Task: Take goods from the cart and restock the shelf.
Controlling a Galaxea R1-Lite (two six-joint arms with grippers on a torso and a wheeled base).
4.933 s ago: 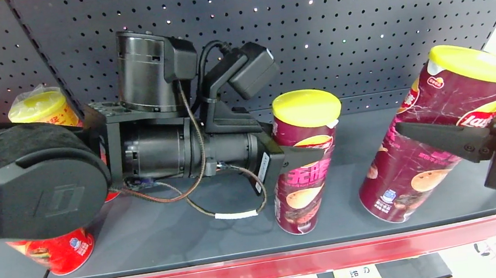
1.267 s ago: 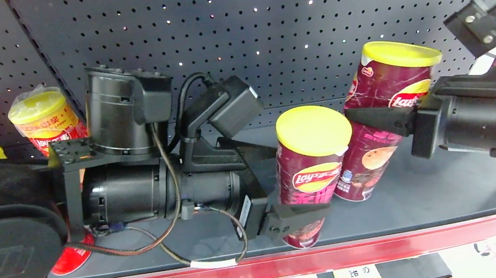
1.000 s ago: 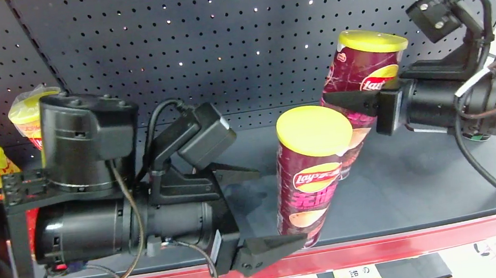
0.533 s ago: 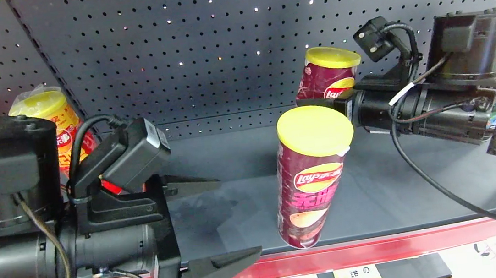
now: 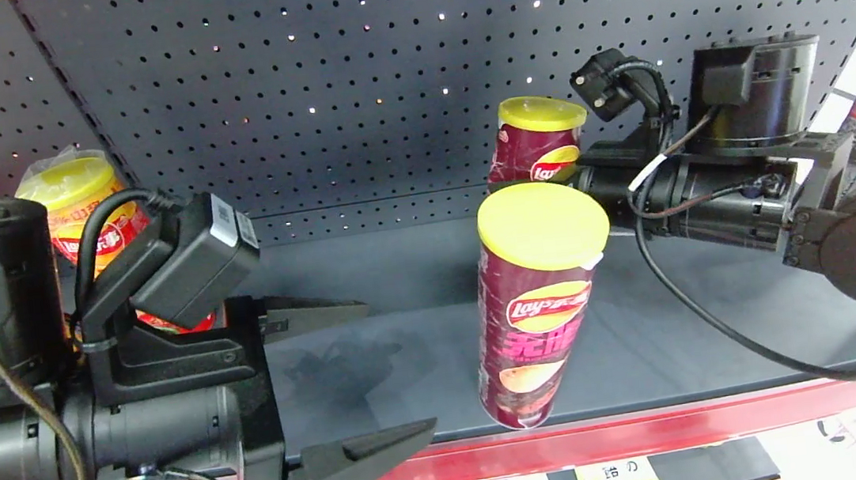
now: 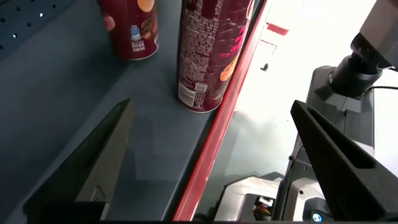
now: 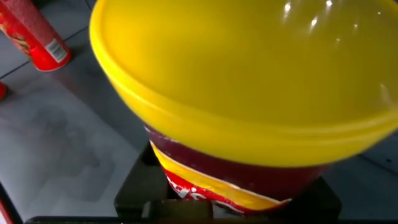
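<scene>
left gripper [image 5: 401,366] spread wide, empty, at shelf [image 5: 683,324] front edge, clear of front chip can [image 5: 542,299], right gripper [image 5: 540,174] clamped on rear chip can [image 5: 540,133] by pegboard [image 5: 377,54]

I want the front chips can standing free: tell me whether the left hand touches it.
Apart. The head view shows the open left hand short of the front chips can, bare shelf visible between its lower fingertip and the can.

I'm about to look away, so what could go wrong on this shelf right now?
The front can stands right at the shelf's red lip, with the open left hand close by; a nudge could tip it off. The right hand grips the rear can just behind it, so withdrawing might clip the front can's lid.
</scene>
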